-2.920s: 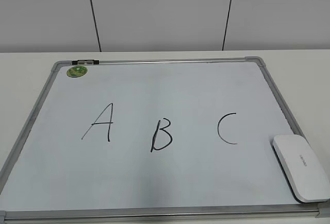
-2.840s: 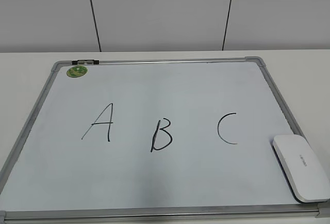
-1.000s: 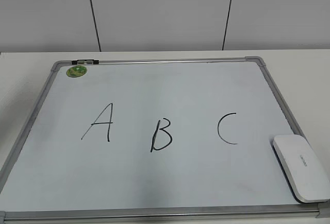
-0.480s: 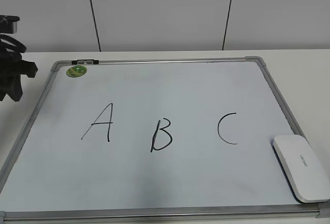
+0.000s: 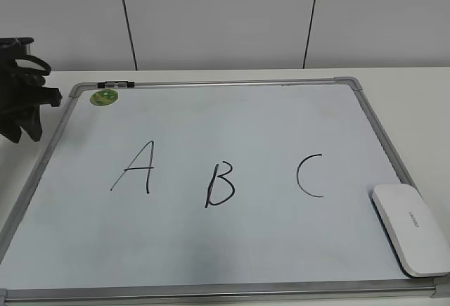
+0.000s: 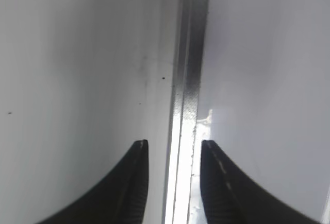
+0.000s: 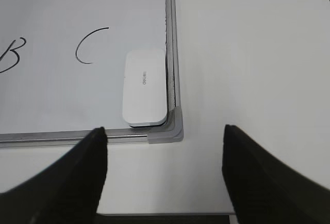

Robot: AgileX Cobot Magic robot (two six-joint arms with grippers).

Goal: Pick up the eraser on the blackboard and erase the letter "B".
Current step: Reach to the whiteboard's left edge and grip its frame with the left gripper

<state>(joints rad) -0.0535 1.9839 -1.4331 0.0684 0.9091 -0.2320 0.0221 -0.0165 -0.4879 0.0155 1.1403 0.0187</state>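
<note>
The blackboard point(image 5: 232, 116) is a white board in a grey frame, flat on the table, bearing black letters A, B and C. The letter "B" point(image 5: 220, 184) is whole, at centre; part of it shows in the right wrist view point(image 7: 10, 55). The eraser point(image 5: 411, 228) is a flat white block lying in the board's near right corner, also in the right wrist view point(image 7: 145, 87). My left gripper point(image 5: 24, 112) hangs at the board's left edge; its jaws point(image 6: 170, 149) are open, straddling the frame rail point(image 6: 188, 80), empty. My right gripper point(image 7: 164, 134) is open, above the table near the eraser's corner.
A small green round magnet point(image 5: 105, 97) and a small black clip point(image 5: 116, 84) sit at the board's far left corner. White table point(image 7: 247, 54) surrounds the board; its near edge point(image 7: 170, 214) shows in the right wrist view. A white panelled wall stands behind.
My left arm has come into the exterior view from the left and moved right toward the board's left edge. The eraser and the letters have not moved.
</note>
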